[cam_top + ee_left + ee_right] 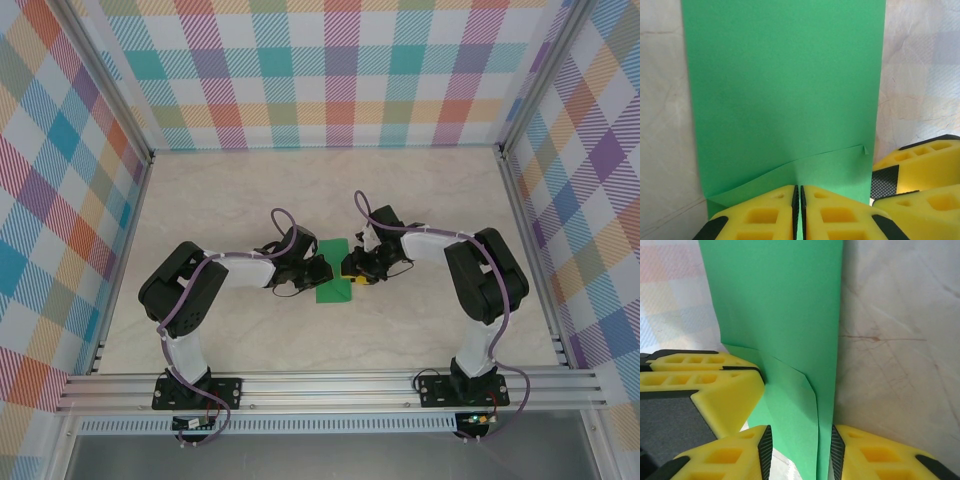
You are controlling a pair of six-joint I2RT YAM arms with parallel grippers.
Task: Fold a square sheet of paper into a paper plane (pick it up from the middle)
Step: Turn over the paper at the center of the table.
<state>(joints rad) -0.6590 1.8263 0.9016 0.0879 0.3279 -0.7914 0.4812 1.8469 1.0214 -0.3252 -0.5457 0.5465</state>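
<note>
The square sheet of paper [333, 290] is bright green and lies doubled over into a narrow two-layer rectangle on the table, between both grippers. My left gripper [325, 272] comes in from the left and is nearly shut over the middle of the sheet, with a thin strip of green showing between its pads [800, 200]. From the right, my right gripper [348, 270] straddles an edge of the sheet [780, 305]. Its jaws [800, 445] stand open, with the loose upper layer rising in the gap. The two grippers' fingers nearly meet over the paper.
The pale marble-look table [250, 200] is boxed in by checked walls on three sides, with an aluminium rail along the near edge [330, 385]. The right gripper's yellow fingers [920, 170] crowd the left wrist view, and the left gripper's fingers [715, 390] crowd the right wrist view.
</note>
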